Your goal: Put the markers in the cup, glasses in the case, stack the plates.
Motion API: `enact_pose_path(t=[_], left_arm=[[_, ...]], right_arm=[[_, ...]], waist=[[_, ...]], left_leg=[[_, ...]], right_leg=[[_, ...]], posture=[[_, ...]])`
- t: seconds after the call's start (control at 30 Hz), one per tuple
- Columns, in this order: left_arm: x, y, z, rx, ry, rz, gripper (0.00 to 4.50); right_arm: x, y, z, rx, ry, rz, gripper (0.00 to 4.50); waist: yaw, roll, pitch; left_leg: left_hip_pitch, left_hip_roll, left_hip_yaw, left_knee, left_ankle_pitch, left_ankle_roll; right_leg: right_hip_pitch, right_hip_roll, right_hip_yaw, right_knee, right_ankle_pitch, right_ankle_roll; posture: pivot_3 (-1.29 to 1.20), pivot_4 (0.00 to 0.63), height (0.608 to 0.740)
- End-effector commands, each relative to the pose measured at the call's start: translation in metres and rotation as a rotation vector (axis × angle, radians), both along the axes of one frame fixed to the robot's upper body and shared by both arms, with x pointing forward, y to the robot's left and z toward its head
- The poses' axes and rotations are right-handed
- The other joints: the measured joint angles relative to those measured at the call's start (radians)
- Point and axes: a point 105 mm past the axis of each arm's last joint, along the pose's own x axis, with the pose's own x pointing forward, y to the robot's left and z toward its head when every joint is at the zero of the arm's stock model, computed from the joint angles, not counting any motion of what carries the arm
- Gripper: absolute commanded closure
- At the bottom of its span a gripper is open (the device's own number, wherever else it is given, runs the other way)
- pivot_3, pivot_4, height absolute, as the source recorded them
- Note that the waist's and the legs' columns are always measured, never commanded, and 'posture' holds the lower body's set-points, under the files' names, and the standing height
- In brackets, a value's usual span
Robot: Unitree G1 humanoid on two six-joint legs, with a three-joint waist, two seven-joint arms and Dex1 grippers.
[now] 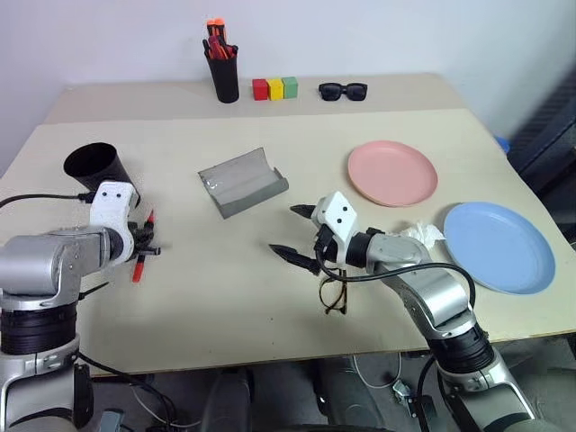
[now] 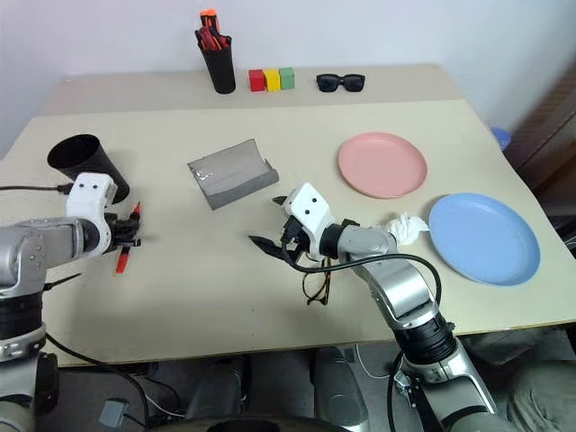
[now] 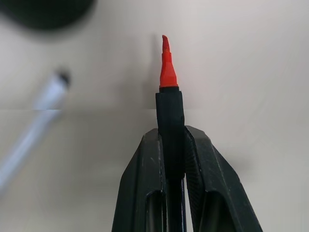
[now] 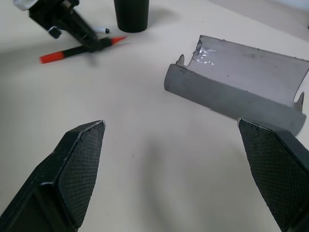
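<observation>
Red marker gripped, cup just beyond

Your left gripper (image 1: 144, 241) is clamped on the red marker (image 4: 72, 51); the cup (image 1: 94, 167) stands just behind it. Your right gripper (image 1: 295, 232) gapes empty.

beige table (image 1: 207, 297), black cup (image 1: 94, 166), open grey case (image 1: 241, 183), glasses (image 1: 335, 295), pink plate (image 1: 391, 173), blue plate (image 1: 498, 247)

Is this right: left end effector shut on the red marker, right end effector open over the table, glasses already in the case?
Not the glasses: in the left eye view they lie on the table, under the right arm, and the case stands open with nothing in it. The rest holds: the left end effector is shut on the red marker, and the right end effector is open over the table.
</observation>
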Motion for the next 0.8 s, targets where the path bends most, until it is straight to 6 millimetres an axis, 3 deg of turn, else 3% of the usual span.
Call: enact_pose_path(t=[0.03, 0.17, 0.33, 0.57, 0.8], left_arm=[[0.008, -0.002, 0.093, 0.108, -0.561, -0.021, 4.46], [0.003, -0.009, 0.136, -0.034, -0.857, 0.001, 4.46], [0.002, 0.005, 0.151, -0.041, -0.970, 0.104, 4.46], [0.014, 0.035, 0.148, 0.186, -1.041, 0.237, 4.46], [0.032, 0.047, 0.140, 0.178, -1.078, 0.282, 4.46]], right_arm=[[0.006, 0.014, 0.024, 0.064, -0.082, 0.015, 0.00], [0.011, 0.030, 0.031, 0.098, -0.117, 0.024, 0.00], [0.011, 0.048, 0.046, 0.169, -0.139, 0.043, 0.00], [0.010, 0.072, 0.067, 0.272, -0.153, 0.070, 0.00], [0.000, 0.088, 0.074, 0.324, -0.142, 0.125, 0.00]], waist=[[0.002, 0.000, 0.000], [0.014, 0.000, 0.000], [0.019, 0.000, 0.000], [0.020, 0.000, 0.000], [0.021, -0.001, 0.000]], left_leg=[[0.000, 0.000, 0.000, 0.000, 0.000, 0.000], [0.000, 0.000, 0.001, 0.000, 0.000, -0.001], [0.000, 0.000, 0.000, 0.000, 0.000, -0.001], [0.000, 0.000, 0.000, 0.000, 0.000, -0.001], [-0.002, 0.000, -0.001, 0.000, 0.000, -0.001]], right_leg=[[0.000, 0.000, 0.000, 0.000, 0.000, 0.000], [0.000, -0.001, 0.000, -0.001, 0.000, 0.000], [0.000, 0.000, 0.000, -0.001, 0.001, 0.001], [0.000, 0.000, 0.000, 0.000, 0.001, 0.001], [0.000, 0.000, -0.002, -0.001, 0.002, 0.002]], posture=[[0.00, 0.150, 0.740], [0.00, 0.150, 0.740], [0.00, 0.150, 0.740], [0.00, 0.150, 0.740], [0.00, 0.150, 0.740]])
